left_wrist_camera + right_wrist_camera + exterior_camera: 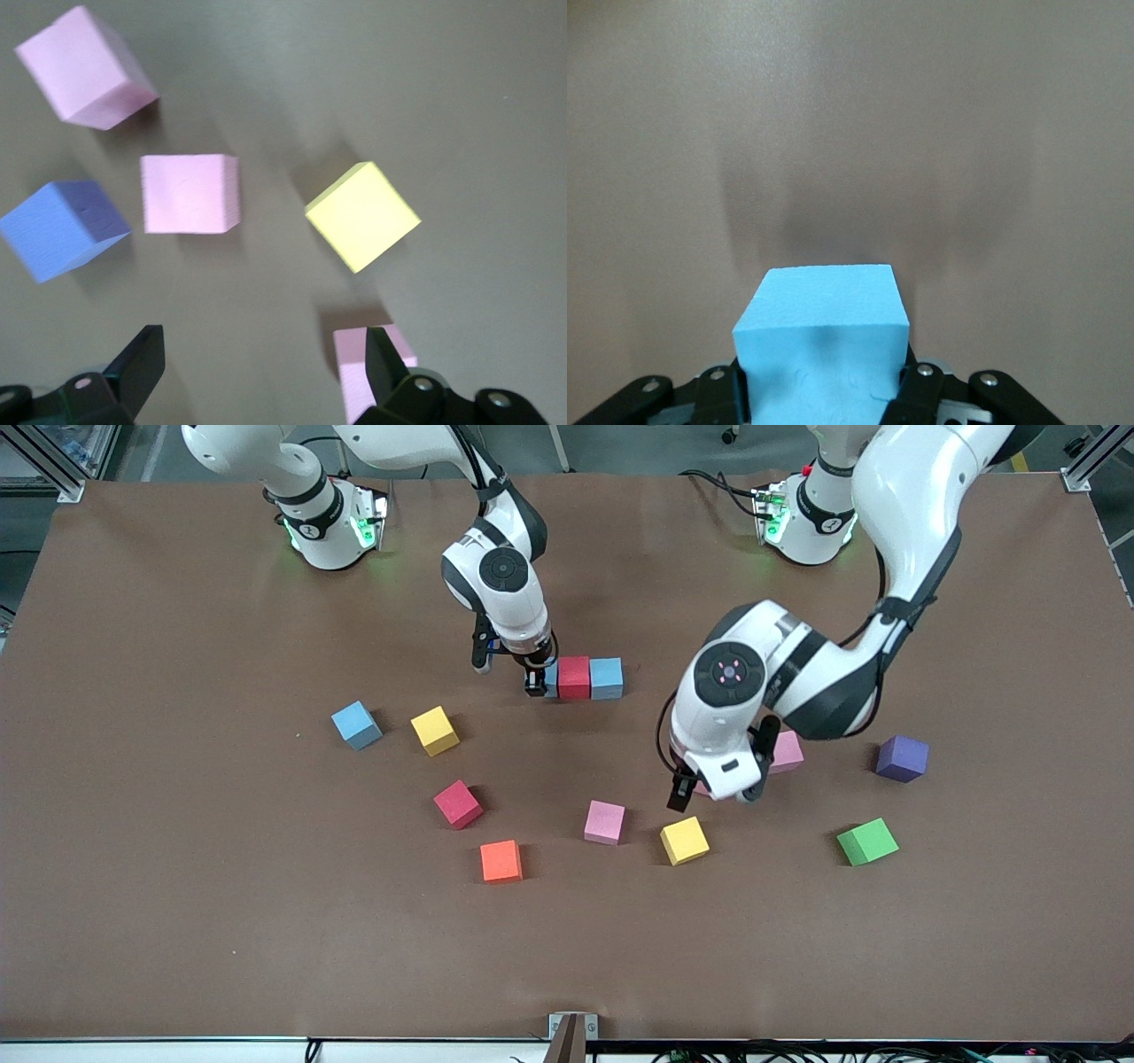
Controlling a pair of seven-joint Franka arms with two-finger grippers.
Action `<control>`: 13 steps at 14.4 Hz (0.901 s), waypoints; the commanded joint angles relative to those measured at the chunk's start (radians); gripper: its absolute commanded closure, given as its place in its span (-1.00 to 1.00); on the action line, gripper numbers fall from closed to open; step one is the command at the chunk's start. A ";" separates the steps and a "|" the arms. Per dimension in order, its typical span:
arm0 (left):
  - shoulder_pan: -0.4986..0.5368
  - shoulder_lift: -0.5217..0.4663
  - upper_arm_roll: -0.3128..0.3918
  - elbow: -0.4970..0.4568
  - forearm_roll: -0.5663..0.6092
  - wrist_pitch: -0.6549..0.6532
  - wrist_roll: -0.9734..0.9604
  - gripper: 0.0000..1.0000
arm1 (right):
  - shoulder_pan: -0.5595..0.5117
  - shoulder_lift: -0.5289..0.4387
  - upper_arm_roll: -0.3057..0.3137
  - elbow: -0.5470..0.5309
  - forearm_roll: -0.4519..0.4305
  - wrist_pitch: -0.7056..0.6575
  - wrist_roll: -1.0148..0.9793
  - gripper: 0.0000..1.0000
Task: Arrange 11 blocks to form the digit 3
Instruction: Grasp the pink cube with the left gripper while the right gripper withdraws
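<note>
A brown matte cover point(177, 921) is stretching flat across the table, reaching nearly every edge. Aluminium frame posts point(44, 460) are standing at the two corners by the top edge, grey floor point(620, 447) is showing past it, and black cables point(797, 1052) are trailing along the near edge beside a small metal bracket point(572, 1032).

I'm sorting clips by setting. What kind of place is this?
Most likely a robotics lab bench: two white arms bolted to a table covered in brown paper, aluminium framing at its corners, cables along its edge, and loose foam blocks such as the orange block.
</note>
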 commanded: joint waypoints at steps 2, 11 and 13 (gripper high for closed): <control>-0.027 0.122 0.015 0.169 0.017 -0.012 0.025 -1.00 | 0.016 0.002 -0.002 -0.005 0.024 0.014 0.017 1.00; -0.114 0.267 0.058 0.223 0.003 0.267 -0.251 -1.00 | 0.003 0.003 -0.005 -0.001 0.021 0.012 0.006 1.00; -0.159 0.278 0.108 0.223 0.000 0.290 -0.280 -1.00 | 0.003 0.003 -0.005 -0.001 0.019 0.012 0.006 1.00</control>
